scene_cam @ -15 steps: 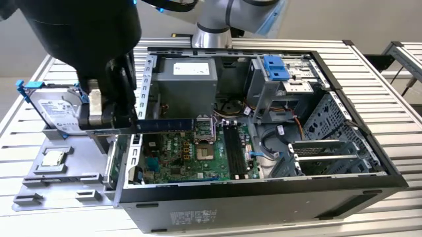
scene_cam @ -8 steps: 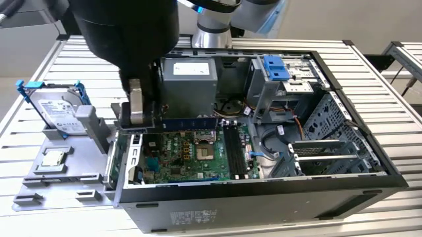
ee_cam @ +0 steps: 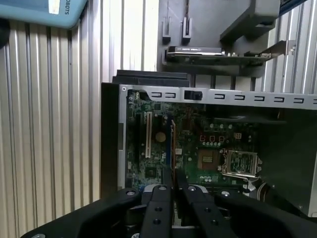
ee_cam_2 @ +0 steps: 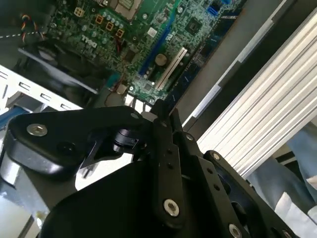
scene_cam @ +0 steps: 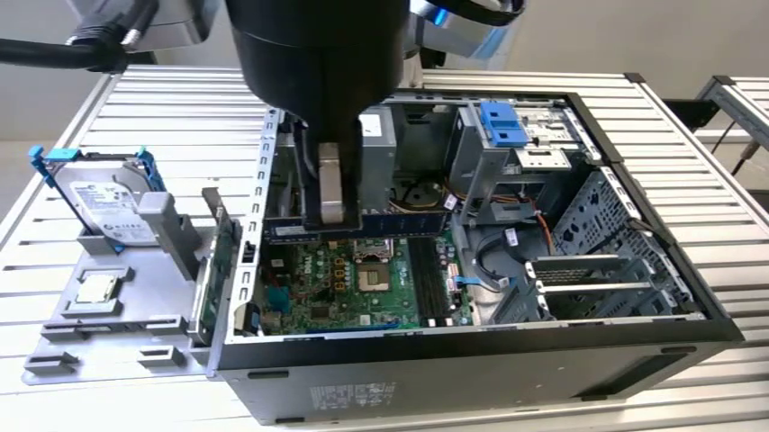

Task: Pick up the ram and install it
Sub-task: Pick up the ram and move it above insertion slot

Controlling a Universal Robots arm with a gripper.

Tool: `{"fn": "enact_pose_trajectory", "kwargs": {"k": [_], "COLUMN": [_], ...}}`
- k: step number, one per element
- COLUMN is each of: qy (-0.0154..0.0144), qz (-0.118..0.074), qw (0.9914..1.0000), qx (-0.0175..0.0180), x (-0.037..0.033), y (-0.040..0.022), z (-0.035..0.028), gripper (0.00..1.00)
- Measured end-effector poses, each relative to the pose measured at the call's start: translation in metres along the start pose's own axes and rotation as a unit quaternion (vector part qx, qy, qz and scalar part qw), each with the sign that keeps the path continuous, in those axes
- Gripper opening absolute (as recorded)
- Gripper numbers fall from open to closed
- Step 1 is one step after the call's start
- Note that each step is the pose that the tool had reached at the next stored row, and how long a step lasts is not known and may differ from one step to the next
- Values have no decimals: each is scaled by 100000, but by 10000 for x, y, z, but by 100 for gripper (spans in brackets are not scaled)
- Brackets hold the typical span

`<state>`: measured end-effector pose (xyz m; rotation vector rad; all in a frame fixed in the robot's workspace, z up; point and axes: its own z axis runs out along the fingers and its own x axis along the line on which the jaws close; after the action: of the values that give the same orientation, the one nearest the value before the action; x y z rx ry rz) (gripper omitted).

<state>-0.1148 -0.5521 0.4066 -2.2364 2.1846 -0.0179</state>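
Running under everything, a desk of pale ribbed metal slats (scene_cam: pixel 168 117) carries an open black-and-grey tower computer case (scene_cam: pixel 481 369) lying on its side. Its green motherboard (scene_cam: pixel 348 288) faces upward. A plain light wall (scene_cam: pixel 649 36) stands behind the desk, and a second slatted metal frame (scene_cam: pixel 739 94) sits at the exterior view's right edge.

On the exterior view's left, just beside the case, a grey plastic fixture (scene_cam: pixel 121 310) rests on the slats. It holds a silver hard drive in a blue-handled carrier (scene_cam: pixel 108 211), and an upright green circuit card (scene_cam: pixel 216 270) stands at its case-side edge.

The black arm comes down from above into the case. Its gripper (scene_cam: pixel 333 220) is closed narrowly on the long thin blue ram stick (scene_cam: pixel 409 221), which lies level over the upper edge of the motherboard in the exterior view. In the first wrist view the ram (ee_cam: pixel 172 144) shows edge-on, running out from between the two black fingers (ee_cam: pixel 162 198) with the motherboard (ee_cam: pixel 198 134) beyond it. I cannot tell whether the stick touches the board.
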Motion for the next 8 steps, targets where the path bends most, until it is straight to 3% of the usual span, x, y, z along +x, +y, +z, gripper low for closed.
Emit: {"fn": "enact_pose_trajectory", "kwargs": {"k": [8], "qy": [-4], "qz": [-123], "qw": [100000], "qx": [1], "x": [8], "y": [-352], "z": [7], "gripper": [0]}}
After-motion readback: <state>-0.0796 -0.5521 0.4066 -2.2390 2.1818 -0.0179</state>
